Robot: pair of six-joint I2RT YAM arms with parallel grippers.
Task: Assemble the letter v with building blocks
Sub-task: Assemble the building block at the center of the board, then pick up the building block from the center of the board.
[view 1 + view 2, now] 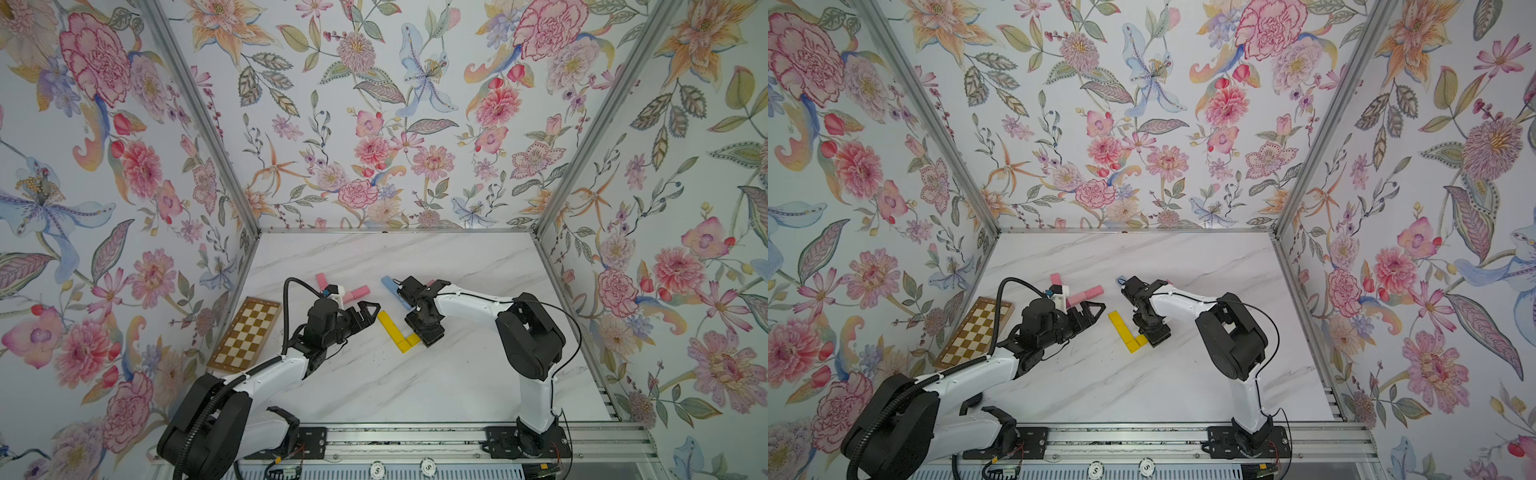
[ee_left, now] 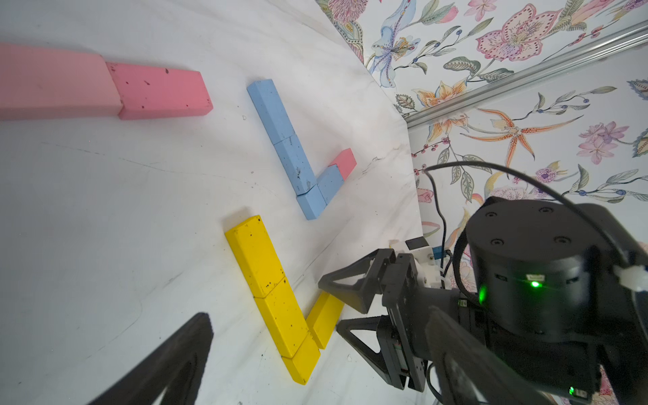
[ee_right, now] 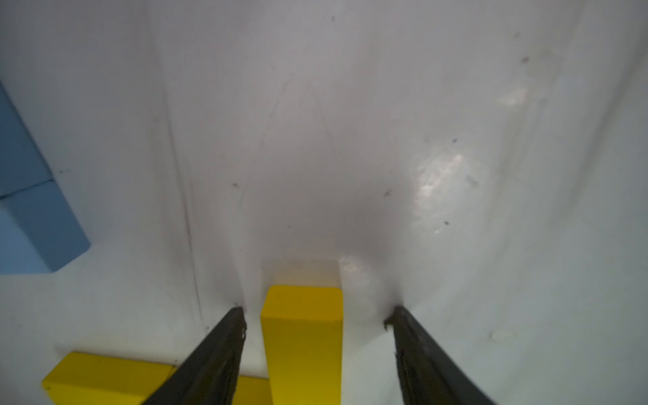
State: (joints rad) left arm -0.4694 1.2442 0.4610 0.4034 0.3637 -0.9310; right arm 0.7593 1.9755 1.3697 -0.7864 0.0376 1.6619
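Quick block count: four yellow blocks [image 2: 256,256], four blue blocks [image 2: 270,108] and four pink blocks [image 2: 161,91] that I can see, so twelve in all. There's also one checkered board [image 1: 245,332] lying flat near the left wall. All the blocks are matte, flat little bricks with some dark specks on them.

The yellow ones sit about mid-worktop [image 1: 415,382] between the two arms. Three lie end to end in a straight slanted line: two oblong ones, then a stubbier one at the near end. The fourth, a short yellow block [image 3: 303,333], angles off from that near end, so it looks like a lopsided V.

The blue ones make the same shape farther back, with one pink brick [image 2: 345,161] butted onto the short arm. Two more pinks lie end to end toward the back left, with a single one [image 1: 321,280] beyond them.

The right tool [image 3: 319,310] points down over the short yellow block. Its jaws are apart, one either side of the block with a gap on both sides, so it's gripping nothing. The left tool [image 1: 361,313] hangs just left of the yellow line, spread wide and empty.
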